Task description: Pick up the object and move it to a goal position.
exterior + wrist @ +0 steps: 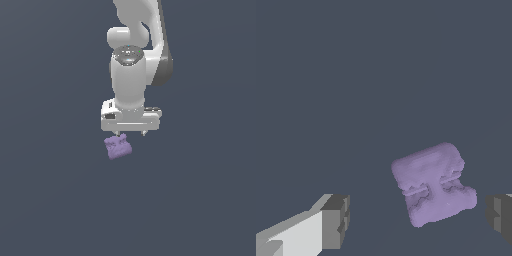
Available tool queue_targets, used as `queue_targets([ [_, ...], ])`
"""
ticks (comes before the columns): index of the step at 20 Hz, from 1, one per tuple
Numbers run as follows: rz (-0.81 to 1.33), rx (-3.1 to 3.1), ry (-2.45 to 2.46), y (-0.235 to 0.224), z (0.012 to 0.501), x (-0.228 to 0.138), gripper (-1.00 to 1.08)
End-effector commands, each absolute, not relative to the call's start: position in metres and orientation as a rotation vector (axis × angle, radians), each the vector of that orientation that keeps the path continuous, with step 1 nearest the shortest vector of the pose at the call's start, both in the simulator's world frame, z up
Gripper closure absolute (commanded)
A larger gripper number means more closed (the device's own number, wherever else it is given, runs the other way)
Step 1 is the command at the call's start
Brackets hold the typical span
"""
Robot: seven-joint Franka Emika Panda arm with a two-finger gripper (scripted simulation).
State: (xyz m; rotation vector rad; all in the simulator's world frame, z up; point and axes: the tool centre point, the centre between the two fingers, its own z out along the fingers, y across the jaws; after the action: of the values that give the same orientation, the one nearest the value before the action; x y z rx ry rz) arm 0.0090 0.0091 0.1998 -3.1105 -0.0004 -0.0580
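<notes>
The object [119, 147] is a small lumpy pale-purple blob on the plain dark grey floor. My white gripper [130, 134] hangs just above it, pointing down, and the blob sits under the fingertip on the exterior view's left. In the wrist view the object [433, 185] lies between my two dark finger pads [336, 220], closer to one pad than to the other. The gripper [418, 220] is open wide and holds nothing. Neither pad touches the blob.
The floor [50, 200] is a uniform dark grey surface with no other objects or edges in view. The white arm [131, 75] rises above the gripper. No goal marker shows.
</notes>
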Motion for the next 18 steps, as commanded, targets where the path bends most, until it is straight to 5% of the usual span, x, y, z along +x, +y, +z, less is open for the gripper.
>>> queue_targets([
  [1, -0.056, -3.112, -0.011, 0.008, 0.197, 0.008, -0.92],
  [18, -0.02, -3.115, -0.373, -0.034, 0.122, -0.019, -0.92],
])
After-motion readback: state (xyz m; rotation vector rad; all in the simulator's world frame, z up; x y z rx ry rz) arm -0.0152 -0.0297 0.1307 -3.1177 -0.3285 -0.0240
